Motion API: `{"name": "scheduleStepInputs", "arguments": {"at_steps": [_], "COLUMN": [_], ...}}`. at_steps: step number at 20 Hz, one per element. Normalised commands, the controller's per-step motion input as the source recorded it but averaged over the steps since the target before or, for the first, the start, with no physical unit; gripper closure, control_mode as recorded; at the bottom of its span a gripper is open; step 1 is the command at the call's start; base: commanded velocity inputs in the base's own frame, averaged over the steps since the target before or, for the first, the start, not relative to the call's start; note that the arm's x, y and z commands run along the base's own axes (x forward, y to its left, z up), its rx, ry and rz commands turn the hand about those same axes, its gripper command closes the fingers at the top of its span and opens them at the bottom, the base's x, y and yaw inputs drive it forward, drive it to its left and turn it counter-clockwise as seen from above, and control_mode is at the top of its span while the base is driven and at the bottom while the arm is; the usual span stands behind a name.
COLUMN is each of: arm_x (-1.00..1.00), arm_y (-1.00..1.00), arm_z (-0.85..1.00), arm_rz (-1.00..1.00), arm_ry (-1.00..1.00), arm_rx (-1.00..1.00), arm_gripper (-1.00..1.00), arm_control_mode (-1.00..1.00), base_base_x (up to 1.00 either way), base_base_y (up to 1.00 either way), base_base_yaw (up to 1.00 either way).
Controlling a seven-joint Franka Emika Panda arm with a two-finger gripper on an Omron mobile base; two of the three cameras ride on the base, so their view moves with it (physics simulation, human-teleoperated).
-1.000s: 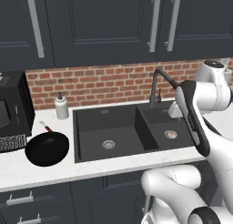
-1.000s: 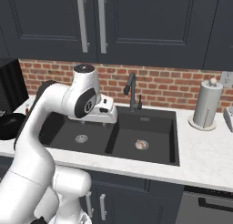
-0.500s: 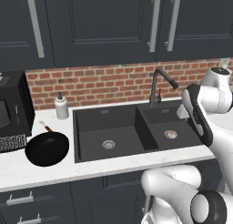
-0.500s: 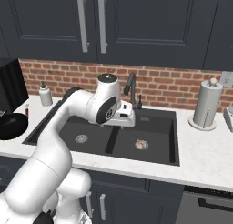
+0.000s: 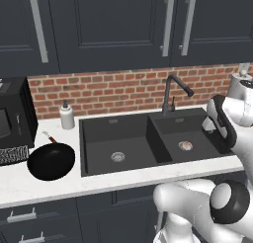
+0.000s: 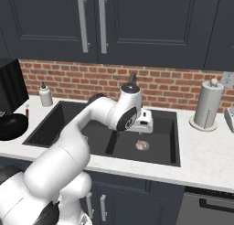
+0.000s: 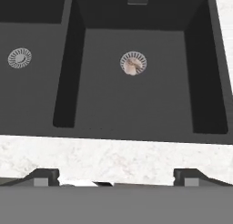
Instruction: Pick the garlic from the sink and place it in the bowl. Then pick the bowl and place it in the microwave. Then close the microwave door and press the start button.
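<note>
- Brick-backed counter; sink set in it.
- Garlic rests on right basin's drain.
- Gripper, fingers apart, should descend centred over bulb.

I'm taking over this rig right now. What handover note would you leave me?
Hand: fingers apart, holding nothing, above the sink's front edge.
Garlic: on the drain of the right basin, untouched.
Bowl: black, on the counter left of the sink, nothing in it.
Microwave: at the far left.
Done: nothing yet.
Left: grasp garlic, drop it in the bowl, bowl into the microwave, shut the door, press start.
</note>
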Motion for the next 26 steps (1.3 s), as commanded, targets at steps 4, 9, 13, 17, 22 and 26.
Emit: {"name": "scheduleStepInputs", "arguments": {"at_steps": [4, 9, 13, 17, 22, 26], "arm_x": [0.49, 0.29, 0.19, 0.12, 0.3, 0.32], "arm_y": [-0.23, -0.01, 0.0, 0.04, 0.22, 0.04], "arm_z": [-0.23, -0.37, -0.41, -0.32, -0.25, -0.2], "arm_rz": [0.0, 0.0, 0.0, 0.0, 0.0, 0.0], "arm_ry": [0.0, 0.02, 0.0, 0.0, 0.0, 0.0], "arm_rx": [0.02, 0.0, 0.0, 0.0, 0.0, 0.0], "arm_gripper": [-1.0, -1.0, -1.0, -1.0, -1.0, -1.0], "arm_control_mode": [-1.0, -1.0, -1.0, -1.0, -1.0, -1.0], "base_base_x": [0.0, 0.0, 0.0, 0.0, 0.0, 0.0], "base_base_y": [0.0, 0.0, 0.0, 0.0, 0.0, 0.0], "base_base_yaw": [0.0, 0.0, 0.0, 0.0, 0.0, 0.0]}}
